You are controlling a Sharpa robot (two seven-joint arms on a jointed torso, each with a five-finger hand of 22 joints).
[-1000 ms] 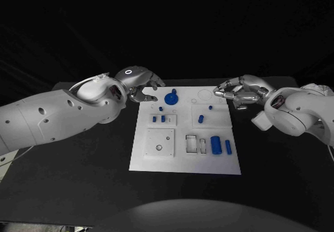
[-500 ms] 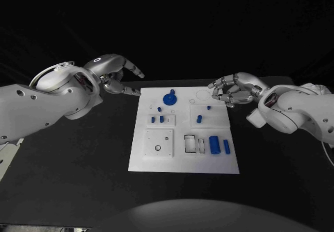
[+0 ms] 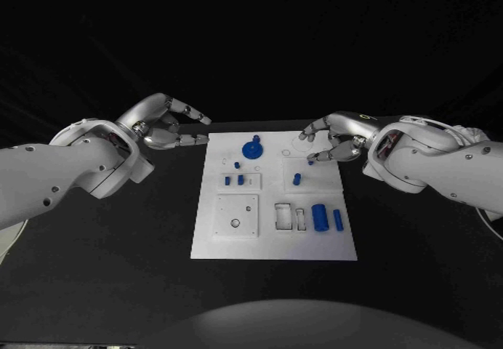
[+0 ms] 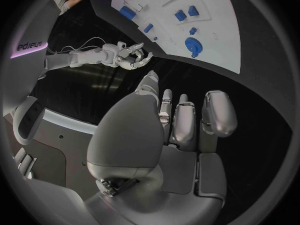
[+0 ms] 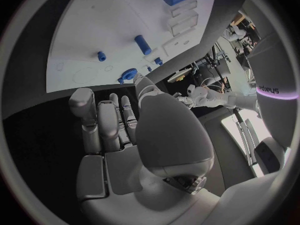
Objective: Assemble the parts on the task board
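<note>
1. The task board (image 3: 275,243) lies flat in the middle of the black table (image 3: 115,269), its long side running away from the robot.
2. At the board's far end stands a round blue part (image 3: 253,150) with a small blue part beside it, on its far side. Nearer, in the board's left half, two small blue pegs (image 3: 235,179) sit side by side, and in the right half two small blue pegs sit in a raised panel.
3. Toward the near right, a thick blue cylinder (image 3: 320,217) and a thinner blue bar (image 3: 339,219) lie next to each other, beside two empty rectangular slots.
4. The left hand (image 3: 168,125) hovers off the board's far left corner, over bare table; its fingers are spread and it holds nothing.
5. The right hand (image 3: 334,138) hangs over the board's far right corner, fingers apart and loosely curved. It seems to hold nothing, though its fingertips are too small to judge in the head view; the right wrist view shows straight, empty fingers (image 5: 94,120).
</note>
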